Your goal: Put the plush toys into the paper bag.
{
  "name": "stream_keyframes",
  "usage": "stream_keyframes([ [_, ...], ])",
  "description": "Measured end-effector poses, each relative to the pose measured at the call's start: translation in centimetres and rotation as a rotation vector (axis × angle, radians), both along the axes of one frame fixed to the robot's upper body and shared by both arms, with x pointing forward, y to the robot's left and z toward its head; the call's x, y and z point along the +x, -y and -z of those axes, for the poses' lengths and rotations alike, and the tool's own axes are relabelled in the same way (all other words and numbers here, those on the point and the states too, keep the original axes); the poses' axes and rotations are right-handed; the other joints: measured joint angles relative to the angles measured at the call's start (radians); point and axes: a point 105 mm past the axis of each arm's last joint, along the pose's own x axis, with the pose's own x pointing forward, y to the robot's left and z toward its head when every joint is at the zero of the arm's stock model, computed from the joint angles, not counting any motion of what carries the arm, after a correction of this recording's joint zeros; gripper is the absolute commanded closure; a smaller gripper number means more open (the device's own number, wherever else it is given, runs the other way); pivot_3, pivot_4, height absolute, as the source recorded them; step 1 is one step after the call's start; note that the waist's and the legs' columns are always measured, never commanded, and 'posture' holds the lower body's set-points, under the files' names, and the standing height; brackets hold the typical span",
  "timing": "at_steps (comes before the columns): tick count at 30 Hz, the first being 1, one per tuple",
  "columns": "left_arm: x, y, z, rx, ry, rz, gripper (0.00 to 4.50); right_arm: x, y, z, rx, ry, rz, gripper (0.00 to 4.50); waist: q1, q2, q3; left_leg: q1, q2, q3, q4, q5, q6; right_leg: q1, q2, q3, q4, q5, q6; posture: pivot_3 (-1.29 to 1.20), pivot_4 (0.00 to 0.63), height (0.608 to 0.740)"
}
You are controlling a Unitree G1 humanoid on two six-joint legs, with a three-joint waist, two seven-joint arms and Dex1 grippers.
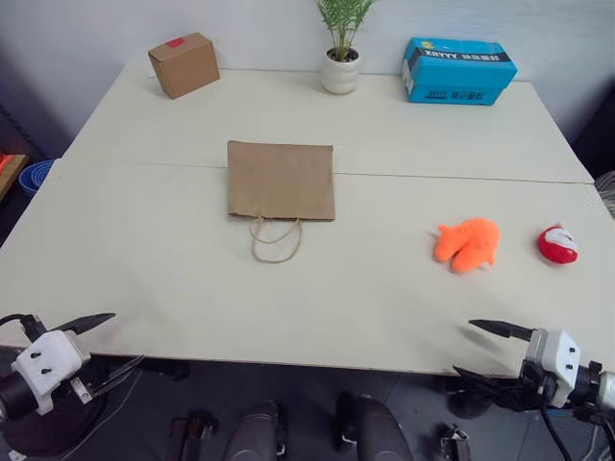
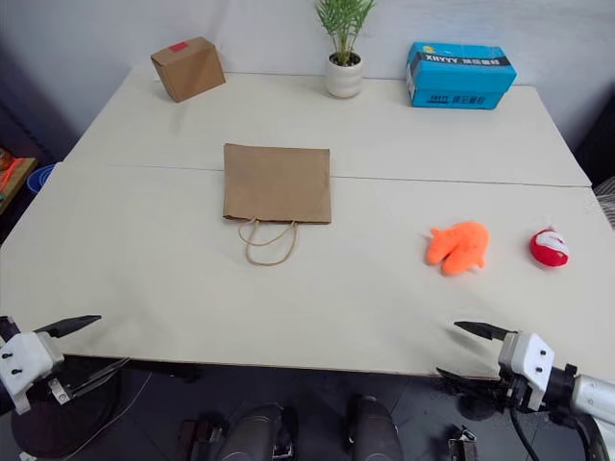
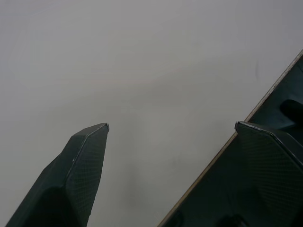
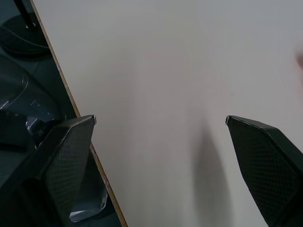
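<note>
Both grippers hover at the near table edge (image 1: pixel 317 363), fingers spread wide and empty: left gripper (image 1: pixel 113 341), right gripper (image 1: pixel 469 348). Beyond the right fingers lie the orange plush toy (image 1: pixel 468 243) and, further right, the red-and-white plush toy (image 1: pixel 557 245). Well beyond and between both grippers, the paper bag (image 1: pixel 281 180) lies flat, handles toward the robot.

Blue box (image 1: pixel 458 71) at far edge of my table (image 1: pixel 173 279): white lettering along top band, maybe "XHYYY" plus characters I can't read. Nothing else legible.
</note>
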Motion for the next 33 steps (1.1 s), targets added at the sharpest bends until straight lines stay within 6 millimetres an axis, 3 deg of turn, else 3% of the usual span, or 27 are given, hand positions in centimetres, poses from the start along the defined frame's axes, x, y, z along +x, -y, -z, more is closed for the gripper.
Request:
stream_keyframes([
  [3,2.3,1.1,-1.5,-0.110,0.009,0.000,0.02,1.1,-1.1,-0.7,0.070,0.048,0.035,0.00,0.002,0.000,0.000,0.001,0.001,0.000,0.000,0.001,-0.002,0.000,0.000,0.000,0.003,0.000,-0.001,0.00,0.150,0.740],
  [5,4.6,3.4,-3.9,-0.176,0.044,0.069,0.02,2.4,-3.4,-2.5,0.152,0.126,0.009,0.00,0.010,0.000,0.000,0.001,0.000,0.000,0.001,0.003,-0.002,0.000,0.000,0.001,0.005,0.000,-0.001,0.00,0.150,0.740],
  [10,9.6,8.7,-7.7,-0.135,0.126,0.245,0.02,4.1,-6.0,-5.5,0.284,0.229,0.030,0.00,0.022,0.004,-0.001,0.001,-0.001,0.002,0.000,0.007,-0.009,0.000,0.002,0.000,0.007,0.000,-0.001,0.00,0.150,0.740],
  [14,13.9,12.3,-7.9,0.016,0.203,0.356,0.02,5.1,-7.9,-6.2,0.337,0.263,0.023,0.00,0.017,0.004,-0.001,0.003,-0.001,0.009,0.000,0.010,-0.004,-0.001,0.007,-0.001,0.011,0.001,0.000,0.00,0.150,0.740],
  [18,17.2,15.5,-6.3,0.166,0.246,0.456,0.02,5.9,-9.2,-6.7,0.359,0.289,0.020,0.00,0.012,0.003,-0.001,0.005,0.002,0.016,0.000,0.010,-0.003,-0.003,0.015,0.004,0.011,0.001,0.001,0.00,0.150,0.740],
  [23,20.0,17.5,-5.2,0.240,0.293,0.495,1.29,6.4,-9.3,-6.9,0.356,0.310,0.048,0.00,0.014,0.002,-0.001,0.004,0.003,0.018,0.001,0.010,-0.002,-0.005,0.016,0.006,0.012,0.002,0.001,0.00,0.150,0.740],
  [29,20.8,18.1,-5.6,0.255,0.290,0.543,3.16,6.0,-8.9,-5.7,0.330,0.275,0.084,0.00,0.013,0.002,-0.001,0.004,0.003,0.019,0.002,0.009,-0.002,-0.005,0.016,0.007,0.013,0.002,0.001,0.00,0.150,0.740],
  [33,20.1,18.8,-5.3,0.116,0.142,0.595,4.49,6.0,-9.0,-5.5,0.337,0.249,0.088,0.97,0.012,0.002,-0.001,0.004,0.003,0.019,0.005,0.009,-0.001,-0.005,0.016,0.008,0.015,0.002,0.001,0.00,0.150,0.740],
])
